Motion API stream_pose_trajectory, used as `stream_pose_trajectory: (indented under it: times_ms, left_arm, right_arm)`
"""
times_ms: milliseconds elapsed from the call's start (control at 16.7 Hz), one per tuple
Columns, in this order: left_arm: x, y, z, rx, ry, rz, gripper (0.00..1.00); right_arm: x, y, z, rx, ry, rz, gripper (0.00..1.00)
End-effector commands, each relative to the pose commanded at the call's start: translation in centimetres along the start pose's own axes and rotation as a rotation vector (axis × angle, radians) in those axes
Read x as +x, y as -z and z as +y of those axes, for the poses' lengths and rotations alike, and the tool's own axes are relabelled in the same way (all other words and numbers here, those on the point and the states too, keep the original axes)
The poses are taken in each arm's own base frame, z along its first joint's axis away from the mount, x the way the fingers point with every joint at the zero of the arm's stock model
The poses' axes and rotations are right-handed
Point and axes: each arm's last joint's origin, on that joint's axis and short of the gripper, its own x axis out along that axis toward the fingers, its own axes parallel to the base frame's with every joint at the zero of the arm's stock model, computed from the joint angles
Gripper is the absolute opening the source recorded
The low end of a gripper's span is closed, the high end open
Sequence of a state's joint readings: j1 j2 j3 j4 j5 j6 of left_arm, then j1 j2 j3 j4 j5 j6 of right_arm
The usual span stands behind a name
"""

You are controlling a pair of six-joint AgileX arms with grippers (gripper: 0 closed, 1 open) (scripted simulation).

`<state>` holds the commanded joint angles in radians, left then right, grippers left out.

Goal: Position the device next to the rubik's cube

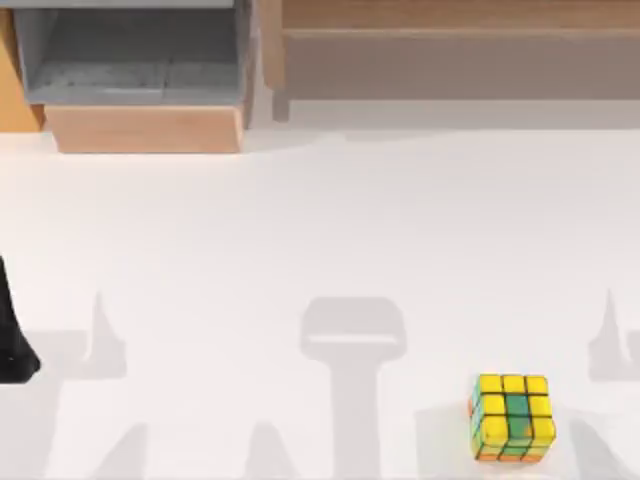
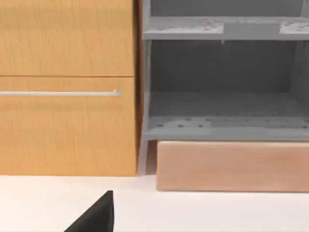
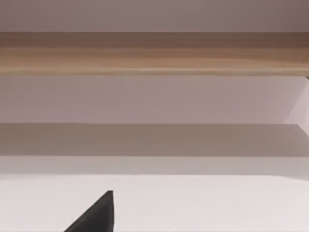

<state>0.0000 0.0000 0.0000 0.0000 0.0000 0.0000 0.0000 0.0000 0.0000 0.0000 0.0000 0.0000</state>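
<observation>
A small 3x3 rubik's cube point(image 1: 511, 417), its top face mostly yellow with a few green squares, its visible sides orange and green and its squares parted by black grid lines, is seen resting on the plain white table point(image 1: 320, 250) at about five o'clock in the top view, near the table's front edge and well to the right. No lettering, brand mark or label can be read on the cube or anywhere else. At nine o'clock in the top view a dark piece of the left arm point(image 1: 12, 335) is seen at the table's left edge. In the left wrist view a black finger point(image 2: 96, 216) of the left gripper is seen over the table, facing a tan wooden cabinet point(image 2: 67, 87) with a thin metal handle and a grey open shelf unit point(image 2: 222, 82); how far its jaws stand apart cannot be told. In the right wrist view a black finger point(image 3: 96, 216) of the right gripper is seen before a long wooden shelf point(image 3: 154, 53); its jaws likewise cannot be judged.
</observation>
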Motion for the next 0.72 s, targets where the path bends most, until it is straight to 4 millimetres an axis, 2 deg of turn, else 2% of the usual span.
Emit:
stream_pose_trajectory:
  times_ms: [180,360,540,720]
  left_arm:
    - [0.0,-0.1,0.0,0.01,-0.005,0.008,1.0]
    - [0.2,-1.4,0.5,0.095,-0.04,0.084,1.0]
    - [1.2,-3.3,1.3,0.234,-0.079,0.25,1.0]
    - [3.5,-4.6,2.8,0.382,-0.08,0.513,1.0]
  right_arm:
    - [0.0,0.0,0.0,0.0,0.0,0.0,1.0]
    - [0.0,0.0,0.0,0.0,0.0,0.0,1.0]
    - [0.0,0.0,0.0,0.0,0.0,0.0,1.0]
    - [0.0,0.0,0.0,0.0,0.0,0.0,1.0]
